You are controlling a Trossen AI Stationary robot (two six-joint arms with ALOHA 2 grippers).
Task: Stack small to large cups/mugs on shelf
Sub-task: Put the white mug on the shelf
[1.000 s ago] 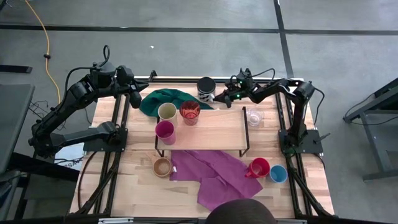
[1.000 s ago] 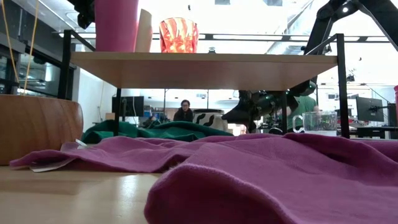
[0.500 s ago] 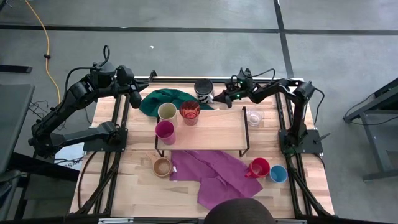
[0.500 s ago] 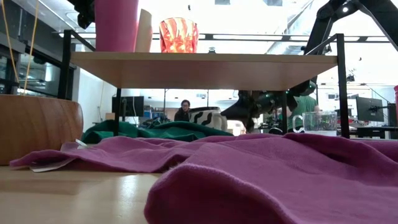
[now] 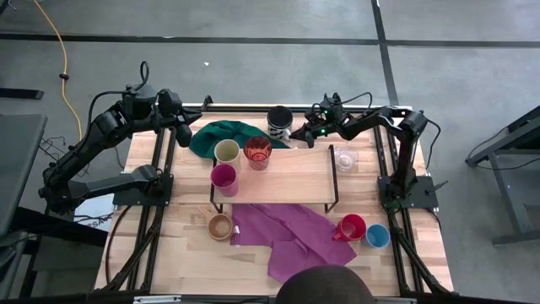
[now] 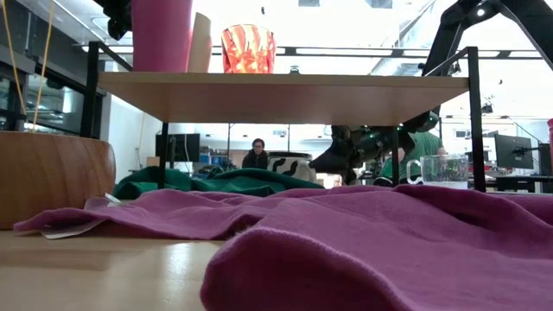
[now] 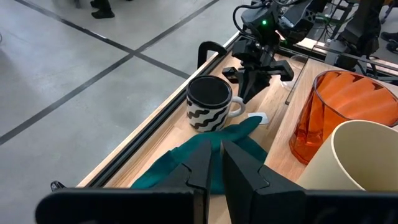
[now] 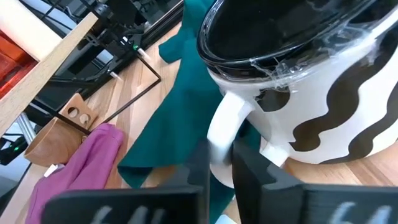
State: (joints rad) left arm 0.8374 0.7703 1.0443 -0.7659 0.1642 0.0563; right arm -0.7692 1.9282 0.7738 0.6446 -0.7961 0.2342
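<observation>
- Three cups stand on the shelf (image 5: 291, 173) at its left end: cream cup (image 5: 226, 152), translucent red cup (image 5: 257, 153), magenta cup (image 5: 224, 179).
- The striped mug (image 5: 279, 121) sits on the table's far edge, touching the green cloth (image 5: 226, 135).
- The right gripper (image 8: 219, 163) has its fingers either side of the mug's white handle (image 8: 225, 129); a firm clamp cannot be told.
- The left gripper (image 7: 216, 163) waits over the table's far left corner, fingers nearly together, empty.

Two dark jointed arms (image 5: 93, 143), black cables.
</observation>
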